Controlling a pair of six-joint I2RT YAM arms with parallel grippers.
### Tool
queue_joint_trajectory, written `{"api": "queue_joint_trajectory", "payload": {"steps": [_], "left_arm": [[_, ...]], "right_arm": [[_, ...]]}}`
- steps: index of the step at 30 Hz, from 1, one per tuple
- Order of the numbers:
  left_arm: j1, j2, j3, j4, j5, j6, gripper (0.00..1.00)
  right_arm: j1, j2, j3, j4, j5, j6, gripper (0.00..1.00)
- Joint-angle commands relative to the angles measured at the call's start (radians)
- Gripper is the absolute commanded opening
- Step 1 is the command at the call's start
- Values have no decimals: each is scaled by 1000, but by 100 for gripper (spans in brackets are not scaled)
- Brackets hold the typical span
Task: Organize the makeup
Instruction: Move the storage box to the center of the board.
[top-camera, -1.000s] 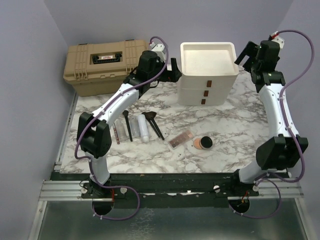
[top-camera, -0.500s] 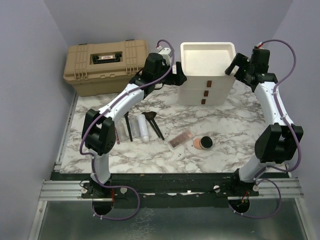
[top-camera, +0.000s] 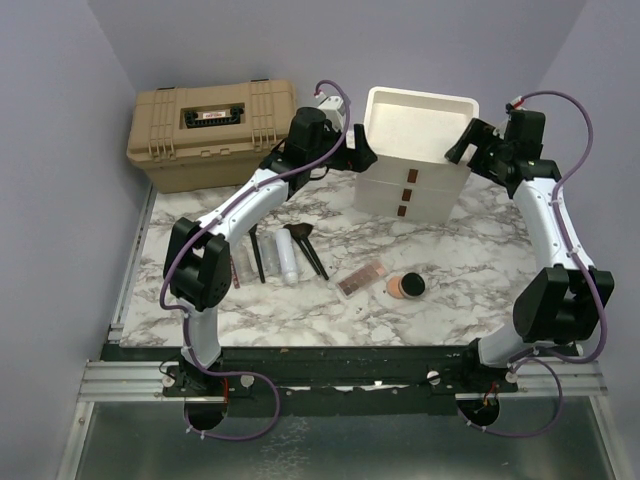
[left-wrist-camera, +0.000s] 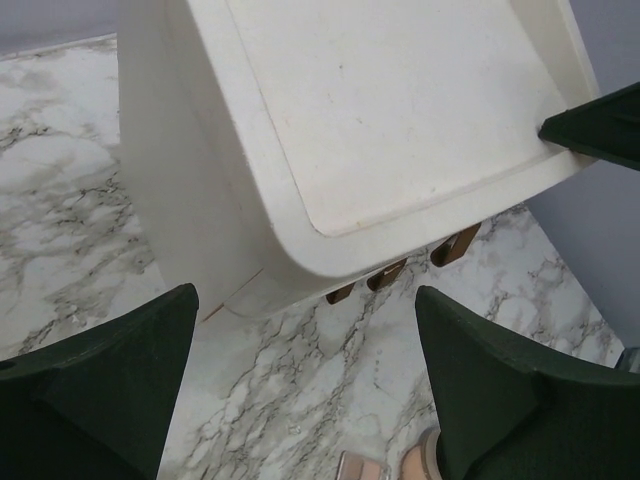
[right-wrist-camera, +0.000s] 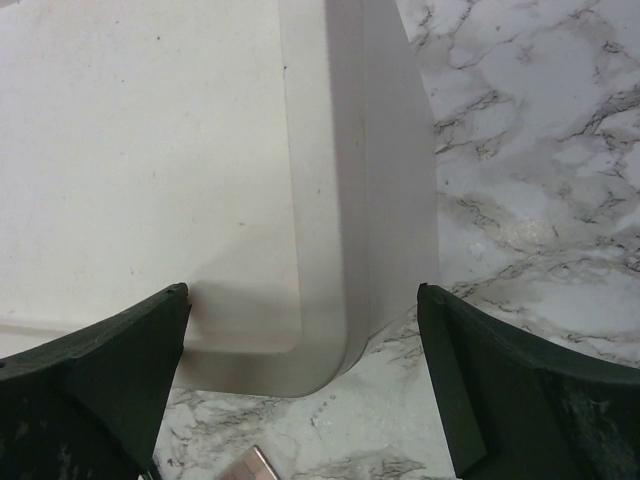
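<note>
Both arms reach for the drawer unit (top-camera: 415, 150), the left gripper (top-camera: 358, 155) and the right gripper (top-camera: 470, 140) spread wide astride its top corners, holding nothing. The makeup (top-camera: 289, 264) lies on the table (top-camera: 470, 250) nearer the bases. The brushes (top-camera: 256, 252), tubes (top-camera: 233, 265) and bottle (top-camera: 287, 248) lie side by side, long axes near-to-far, bristles away. The palette (top-camera: 362, 279) sits angled beside the compact (top-camera: 410, 285). All look light. The brushes are probably best pinched mid-handle, and the powder is likely fragile.

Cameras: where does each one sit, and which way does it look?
Top external: high behind the arms, looking down at the white marble table; both whole arms show.
Left wrist: on the left arm, looking down at the cream plastic drawer unit; left gripper fingers show.
Right wrist: on the right arm, looking down at a corner of that unit; right gripper fingers show.
Both wrist views share that unit's tray top.
</note>
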Motion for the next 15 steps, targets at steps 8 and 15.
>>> {"api": "queue_joint_trajectory", "payload": {"steps": [8,15], "left_arm": [[11,-101,-207,284,24,-138,94],[75,-191,-330,376,34,-175,97]], "right_arm": [[11,-82,-98,-194,-37,-6,95],[12,-120,-157,-167,-129,64,95]]}}
